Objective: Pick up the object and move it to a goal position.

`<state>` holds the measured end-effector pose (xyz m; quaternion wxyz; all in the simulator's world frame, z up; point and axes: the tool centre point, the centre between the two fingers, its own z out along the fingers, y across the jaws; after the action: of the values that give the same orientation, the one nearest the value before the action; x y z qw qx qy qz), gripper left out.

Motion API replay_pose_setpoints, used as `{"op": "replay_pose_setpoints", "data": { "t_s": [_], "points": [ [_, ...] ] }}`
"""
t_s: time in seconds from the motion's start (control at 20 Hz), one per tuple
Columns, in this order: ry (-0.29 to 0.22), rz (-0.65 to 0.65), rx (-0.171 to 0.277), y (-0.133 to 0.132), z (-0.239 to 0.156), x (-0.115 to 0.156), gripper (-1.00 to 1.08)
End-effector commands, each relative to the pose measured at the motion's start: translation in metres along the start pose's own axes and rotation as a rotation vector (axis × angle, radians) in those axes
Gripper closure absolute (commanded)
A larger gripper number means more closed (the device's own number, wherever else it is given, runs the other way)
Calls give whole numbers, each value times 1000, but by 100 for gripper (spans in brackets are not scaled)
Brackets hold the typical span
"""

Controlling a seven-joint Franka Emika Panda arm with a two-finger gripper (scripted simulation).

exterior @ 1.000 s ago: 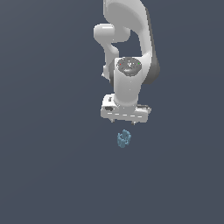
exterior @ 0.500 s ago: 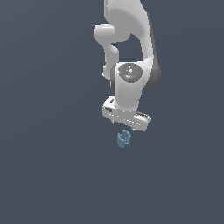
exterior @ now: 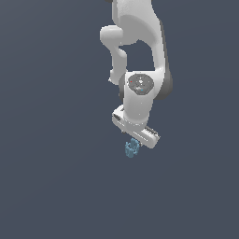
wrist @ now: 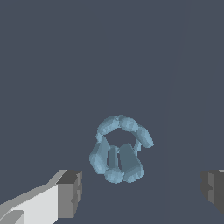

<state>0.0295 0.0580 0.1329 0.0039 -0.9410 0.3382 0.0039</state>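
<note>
The object [exterior: 131, 148] is a small light-blue matte bundle of rounded ridges lying on the dark grey floor. In the exterior view it sits just under the white hand of my arm, partly hidden by it. In the wrist view the object [wrist: 119, 151] lies between my two grey fingertips, one fingertip [wrist: 70, 193] on each side with wide gaps to it. My gripper [wrist: 142, 190] is open and touches nothing. In the exterior view the gripper [exterior: 134, 140] hangs tilted right above the object.
The dark grey floor [exterior: 56, 186] stretches flat all around. The white arm [exterior: 140, 56] rises from the hand toward the exterior view's top.
The hand has come down toward the object and tilted, its end on the exterior view's right now lower. The object has not moved.
</note>
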Motion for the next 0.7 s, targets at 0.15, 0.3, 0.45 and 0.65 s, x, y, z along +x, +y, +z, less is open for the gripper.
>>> {"op": "replay_pose_setpoints", "data": {
  "t_s": [0.15, 0.3, 0.45, 0.65],
  "points": [
    [4, 133, -2, -5, 6, 4, -92],
    [6, 188, -2, -7, 8, 5, -92],
    [8, 230, -3, -9, 10, 6, -92],
    [10, 268, -3, -10, 11, 7, -92]
  ]
}}
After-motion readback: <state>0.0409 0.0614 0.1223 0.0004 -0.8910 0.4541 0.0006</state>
